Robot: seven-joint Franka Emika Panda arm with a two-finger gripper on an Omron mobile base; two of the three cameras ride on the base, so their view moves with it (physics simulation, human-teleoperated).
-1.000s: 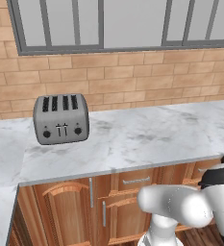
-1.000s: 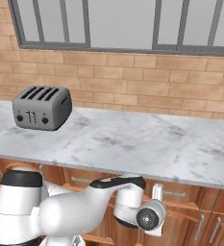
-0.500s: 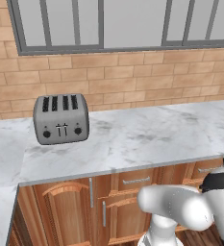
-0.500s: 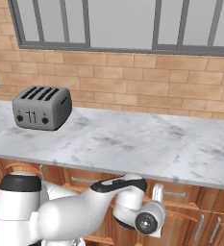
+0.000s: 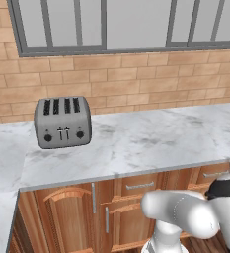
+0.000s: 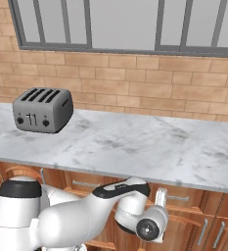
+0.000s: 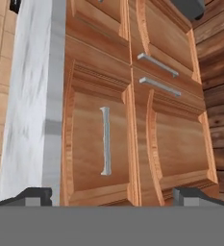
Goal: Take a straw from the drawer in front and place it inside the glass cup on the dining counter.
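Now | gripper [image 7: 111, 197] fingers spread wide, empty | drawer [image 7: 99, 139] shut | risk: fingertips slip past its handle [image 7: 105, 140], hooking a door handle [image 7: 156, 65] instead.

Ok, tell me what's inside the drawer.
Can't tell: the drawer is shut, so only its wooden front and silver handle show. Any straw inside is hidden. The open end effector faces it.
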